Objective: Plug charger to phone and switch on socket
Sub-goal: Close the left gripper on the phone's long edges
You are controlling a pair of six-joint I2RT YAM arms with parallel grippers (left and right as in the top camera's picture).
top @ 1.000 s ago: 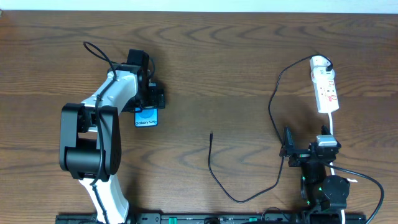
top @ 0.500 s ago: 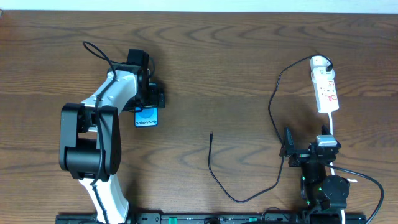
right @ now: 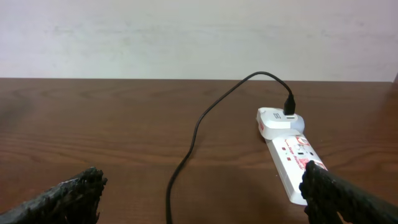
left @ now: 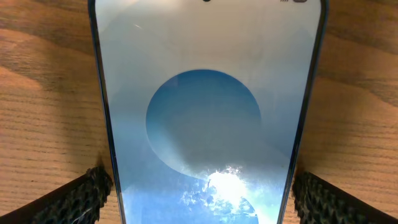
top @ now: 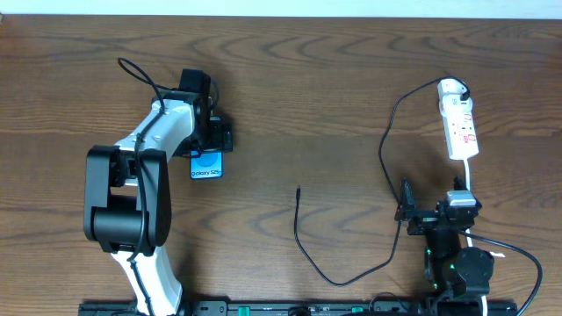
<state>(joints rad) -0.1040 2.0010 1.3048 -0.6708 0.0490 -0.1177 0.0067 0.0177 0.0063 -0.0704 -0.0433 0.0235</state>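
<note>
Left of centre in the overhead view, the phone (top: 207, 164) lies flat on the surface (top: 334, 88), screen up, beneath my left wrist. My left jaws straddle it, pads (left: 81, 199) against both long edges, so I judge them closed on it. To do this step well I should grip squarely and leave the port end free, because the charger (top: 299, 187) tip lies loose at mid-frame, well apart. My right jaws gape wide and empty at lower right, facing the socket (top: 459, 130) at upper right.

Blue-screened phone (top: 207, 165) left, charger (top: 296, 224) middle, socket (top: 460, 127) right
</note>
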